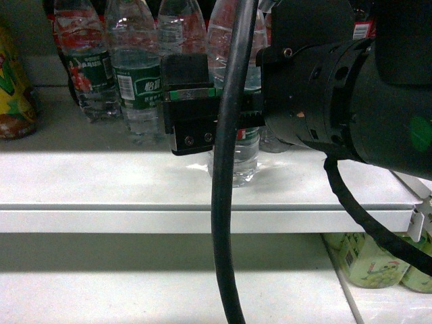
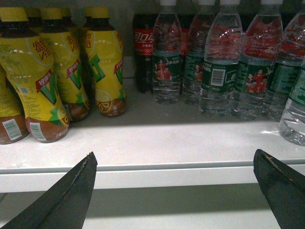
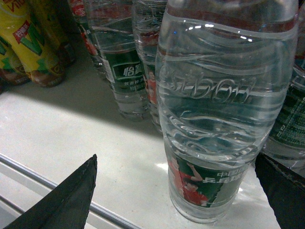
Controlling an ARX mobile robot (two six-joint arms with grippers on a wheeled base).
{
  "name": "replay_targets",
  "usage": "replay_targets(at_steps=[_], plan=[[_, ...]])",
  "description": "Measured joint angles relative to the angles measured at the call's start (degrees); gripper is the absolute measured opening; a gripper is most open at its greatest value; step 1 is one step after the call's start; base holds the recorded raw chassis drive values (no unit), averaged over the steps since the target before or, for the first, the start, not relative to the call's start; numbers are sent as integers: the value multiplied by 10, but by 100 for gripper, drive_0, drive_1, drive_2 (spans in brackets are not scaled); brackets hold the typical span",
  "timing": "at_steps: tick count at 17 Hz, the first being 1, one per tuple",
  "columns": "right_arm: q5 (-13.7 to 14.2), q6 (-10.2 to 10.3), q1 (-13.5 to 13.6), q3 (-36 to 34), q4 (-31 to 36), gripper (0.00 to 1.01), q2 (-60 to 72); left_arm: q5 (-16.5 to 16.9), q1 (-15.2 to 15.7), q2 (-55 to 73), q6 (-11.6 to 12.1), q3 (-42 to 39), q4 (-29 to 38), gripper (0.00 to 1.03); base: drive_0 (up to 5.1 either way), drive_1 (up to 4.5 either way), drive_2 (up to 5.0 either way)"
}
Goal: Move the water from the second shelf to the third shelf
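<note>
Right gripper (image 3: 174,191): wide open, holding nothing; its two dark fingers flank the nearest water bottle (image 3: 224,119) without visibly touching it.
Left gripper (image 2: 174,191): also spread wide and empty, hanging in front of the shelf edge (image 2: 152,179).
Target location: the water bottle stands alone near the front of the shelf, ahead of the row of other water bottles (image 2: 224,67).
Risk, tipping: it sits close to the front lip; a lopsided close could probably push it over or off.
Risk, neighbours: the row stands just behind, so reaching too deep may knock them.
Risk, cable: a thick black cable (image 1: 226,202) crosses the head view and hides part of the grasp.
Count, water: at least six in the left wrist view.
Count, yellow tea bottles (image 2: 102,62): about five.
Count, cola (image 2: 143,43): one visible at the back.
</note>
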Motion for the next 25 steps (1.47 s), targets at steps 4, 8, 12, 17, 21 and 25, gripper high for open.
replay_targets(at_steps=[4,8,12,17,21,25], plan=[[13,15,-22,64,-26,98,66,0,0,0,0,0,0,98,0,0,0],[37,33,-21,103,-31,65,108,0,0,0,0,0,0,98,0,0,0],[36,32,-18,79,-16,41,90,0,0,0,0,0,0,98,0,0,0],[33,28,-18,49,-10,40,66,0,0,0,0,0,0,98,0,0,0],[31,24,-19,30,-5,40,51,0,0,0,0,0,0,98,0,0,0],[24,15,-22,-9,12,40,24,0,0,0,0,0,0,98,0,0,0]])
